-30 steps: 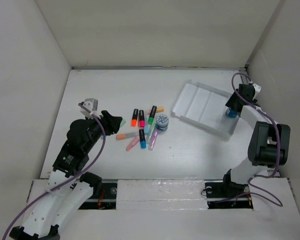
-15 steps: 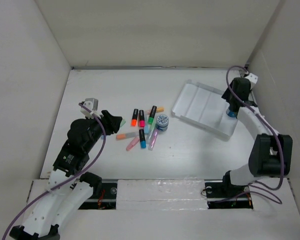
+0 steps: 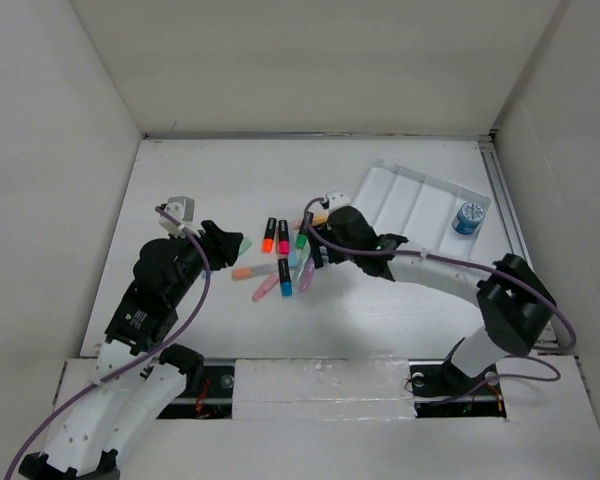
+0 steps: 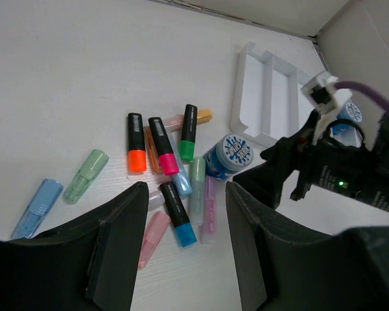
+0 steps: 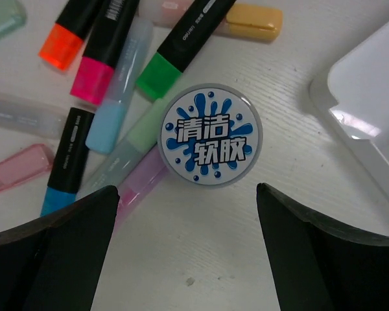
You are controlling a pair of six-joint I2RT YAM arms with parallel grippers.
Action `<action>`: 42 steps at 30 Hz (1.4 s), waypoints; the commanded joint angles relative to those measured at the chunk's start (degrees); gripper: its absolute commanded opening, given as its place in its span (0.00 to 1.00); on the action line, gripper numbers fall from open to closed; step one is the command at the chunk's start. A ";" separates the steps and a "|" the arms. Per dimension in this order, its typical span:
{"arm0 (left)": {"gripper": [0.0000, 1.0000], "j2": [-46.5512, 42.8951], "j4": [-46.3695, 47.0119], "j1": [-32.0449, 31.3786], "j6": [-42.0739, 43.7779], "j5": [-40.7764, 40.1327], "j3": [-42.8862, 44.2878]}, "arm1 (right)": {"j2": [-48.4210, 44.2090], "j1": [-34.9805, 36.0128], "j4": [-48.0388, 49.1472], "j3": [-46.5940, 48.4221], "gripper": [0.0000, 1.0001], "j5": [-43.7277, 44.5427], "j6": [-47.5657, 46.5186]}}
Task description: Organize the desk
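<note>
On the white desk [image 3: 220, 180] lies a pile of highlighters [image 3: 283, 262] with orange [image 4: 136, 151], pink [image 4: 163, 145], green [image 4: 188, 132] and blue [image 4: 177, 213] ends. A round blue-lidded tub [image 5: 211, 134] stands at the pile's right side. My right gripper [image 5: 188, 194] hangs open just above and short of it, hiding it in the top view [image 3: 315, 252]. A second tub [image 3: 470, 217] sits in the white tray [image 3: 400, 200], in its right compartment. Left of the pile, my left gripper [image 4: 186, 194] stands open and empty, also seen from above [image 3: 228, 243].
Pastel green [image 4: 85, 175] and pastel blue [image 4: 37, 207] highlighters lie apart at the pile's left, near my left gripper. White walls [image 3: 80, 150] enclose the desk, with a metal rail [image 3: 505, 200] along the right edge beside the tray.
My right arm has swung from the tray at the right to the pile in the middle, leaving a tub in the tray, and its jaws have opened wider. The left arm stayed still.
</note>
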 commanded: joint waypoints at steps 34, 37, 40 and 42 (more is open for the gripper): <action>0.48 -1.27 2.22 -0.25 0.07 1.18 -0.01 | -24.88 -31.89 -3.46 -11.93 0.57 19.40 11.04; 0.48 -1.36 2.48 -0.25 -0.02 1.62 -0.10 | -28.67 -40.77 -2.22 -16.52 0.57 18.52 11.48; 0.48 -1.44 2.48 -0.25 0.07 1.62 -0.10 | -29.38 -47.54 -0.82 -18.01 0.57 14.75 11.66; 0.48 -1.44 2.40 -0.25 0.07 1.80 -0.10 | -27.46 -50.27 1.64 -18.19 0.57 10.98 12.09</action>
